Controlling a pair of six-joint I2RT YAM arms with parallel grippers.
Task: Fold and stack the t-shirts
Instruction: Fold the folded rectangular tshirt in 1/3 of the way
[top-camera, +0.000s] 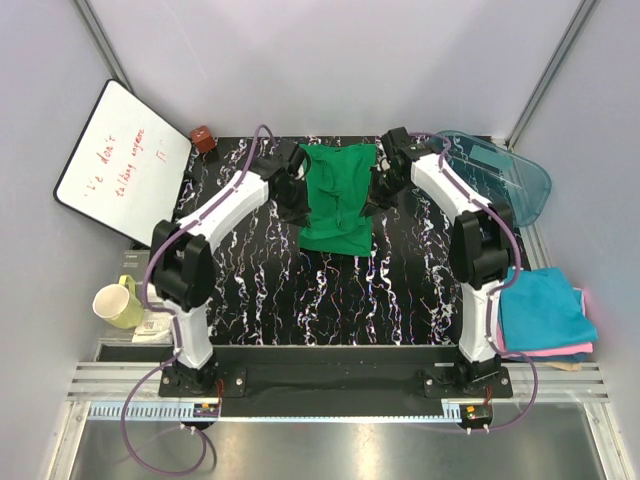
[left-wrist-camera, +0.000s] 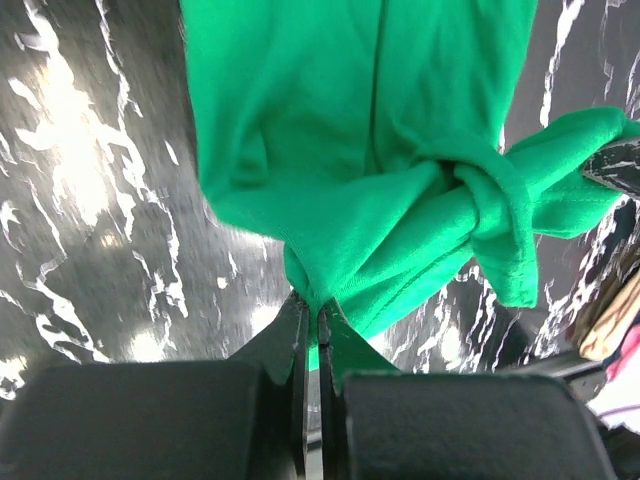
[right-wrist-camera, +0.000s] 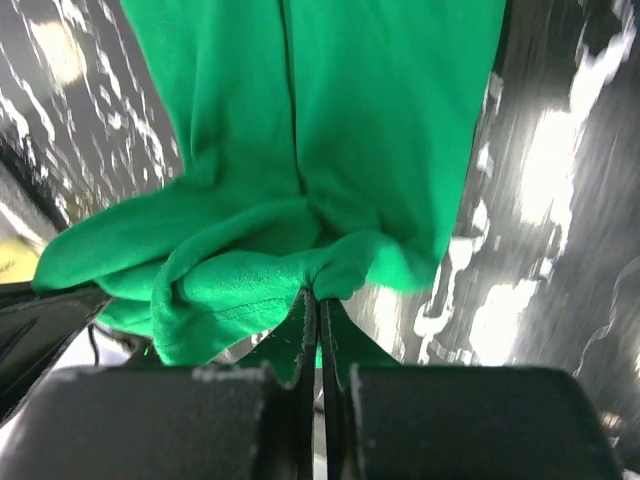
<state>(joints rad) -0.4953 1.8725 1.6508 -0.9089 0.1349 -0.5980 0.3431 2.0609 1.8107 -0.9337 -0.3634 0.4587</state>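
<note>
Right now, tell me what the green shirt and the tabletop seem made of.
Green t-shirt: soft knit cloth, likely cotton jersey, matte; it bunches and drapes in folds. Tabletop: hard, glossy black surface with white marble-like veins, reflecting light; real stone or printed laminate cannot be told.

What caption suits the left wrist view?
Left end effector shut on a bunched edge of the green t-shirt, black marbled table behind.

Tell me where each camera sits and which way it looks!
Top camera: above and behind the arms, looking down at the table; both arms show.
Left wrist: rides that wrist, looking past the left claw, shut on the green t-shirt.
Right wrist: rides that wrist, looking past the right claw, shut on it too.
All three see the green t-shirt.
</note>
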